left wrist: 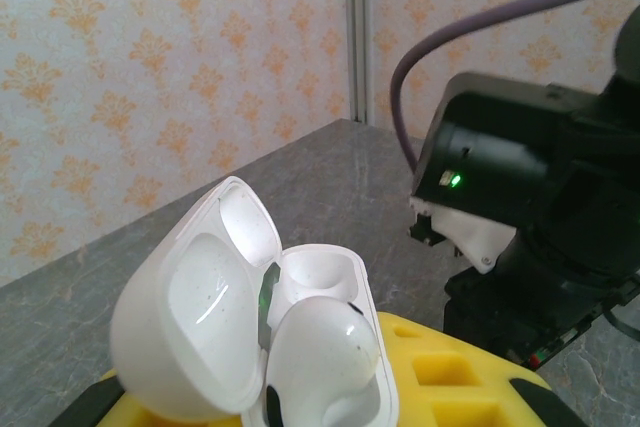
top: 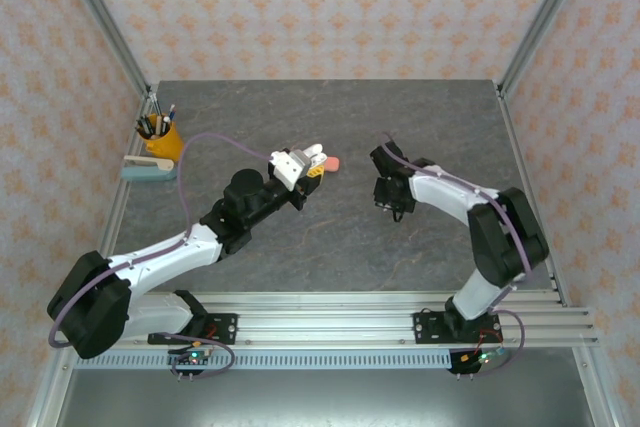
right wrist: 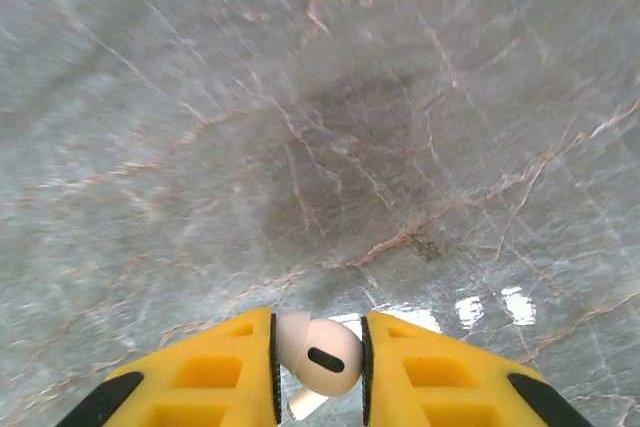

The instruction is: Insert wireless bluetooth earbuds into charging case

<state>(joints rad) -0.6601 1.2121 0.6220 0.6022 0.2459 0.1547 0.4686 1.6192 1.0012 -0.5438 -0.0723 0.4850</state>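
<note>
Right wrist: earbud (right wrist: 318, 355) stem down-left

I count one open white case (left wrist: 190, 327) and one pink piece (top: 333, 161) just beside it. Two white earbuds: one earbud (left wrist: 320, 347) in that case, one earbud (right wrist: 318, 352) apart from it

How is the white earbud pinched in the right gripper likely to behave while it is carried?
The white earbud looks glossy and rounded, so it may slip or twist between the right gripper's yellow fingers. It is tiny hard-looking plastic, so probably stiff and very light. Dropped on the smooth table, it could roll.
</note>
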